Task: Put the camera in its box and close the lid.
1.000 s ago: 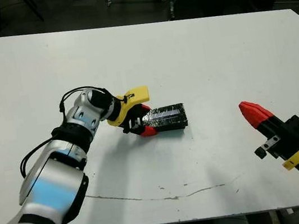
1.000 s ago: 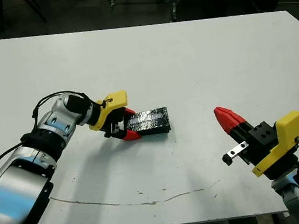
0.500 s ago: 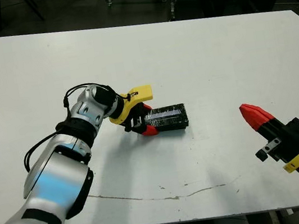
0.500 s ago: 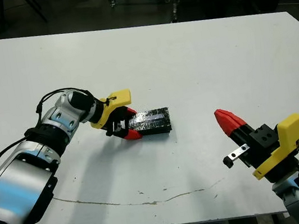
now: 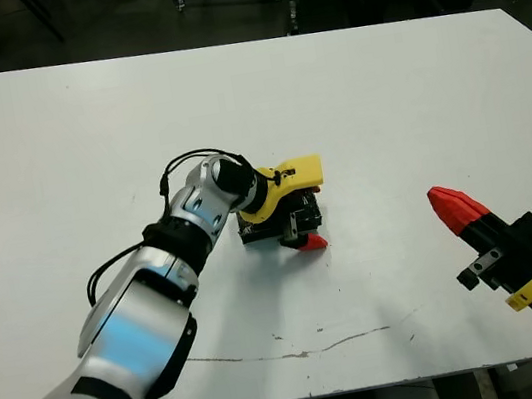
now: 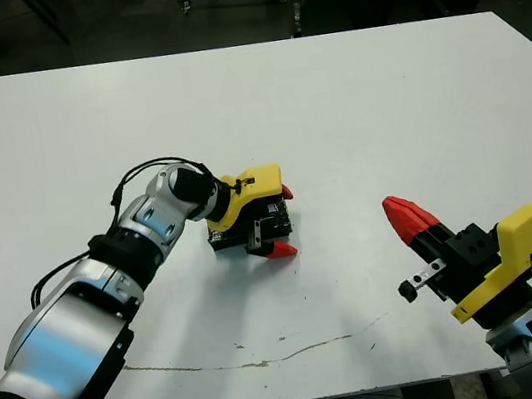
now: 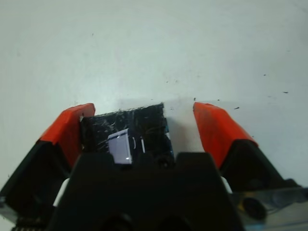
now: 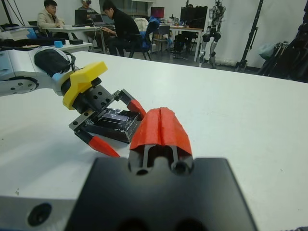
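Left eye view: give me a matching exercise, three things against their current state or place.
Things:
1. left gripper
2. right gripper
3. lid

States:
A. fingers shut, holding nothing, away from the others
B. shiny mottled top, lying between two red fingertips
C. fingers open, one on each side of a dark slab

Pairs: 1-C, 2-A, 3-B

Lid point(image 8: 111, 119): black, silver-grey mottled top. Left gripper point(image 7: 144, 130): red fingertips, yellow and black body. Table point(image 5: 83, 127): white.

The left hand point(image 5: 297, 220) hides most of the lid point(image 5: 307, 215).
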